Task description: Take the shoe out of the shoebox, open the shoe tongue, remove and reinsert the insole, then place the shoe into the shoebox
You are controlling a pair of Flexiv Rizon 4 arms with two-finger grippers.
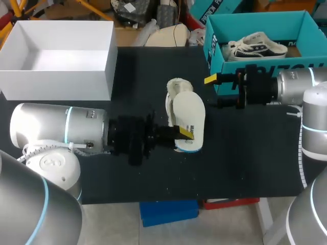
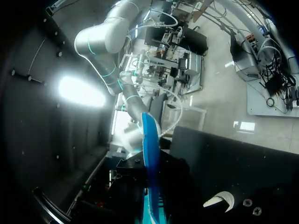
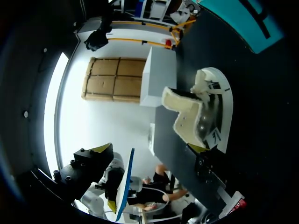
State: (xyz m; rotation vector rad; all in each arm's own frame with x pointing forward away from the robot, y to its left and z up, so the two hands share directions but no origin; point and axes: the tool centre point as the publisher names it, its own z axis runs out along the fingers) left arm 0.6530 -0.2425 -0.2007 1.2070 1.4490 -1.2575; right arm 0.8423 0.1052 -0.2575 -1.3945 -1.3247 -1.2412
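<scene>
My left pincer (image 1: 183, 133) is closed on the heel end of the insole (image 1: 190, 115), which lies partly over the white shoe (image 1: 175, 89) mid-way across the black table (image 1: 245, 153). The hold looks shallow. I judge the soft insole could slip or fold going in, or shove the loose shoe away. My right pincer (image 1: 219, 92) hangs open and empty, apart from the shoe. Farthest, the teal shoebox (image 1: 255, 21) holds another shoe (image 1: 255, 46), and a white box (image 1: 56, 81) stands far left.

Left arm (image 1: 56, 130) jaws clamp the insole (image 1: 190, 115); right arm (image 1: 294, 87) jaws gape.
</scene>
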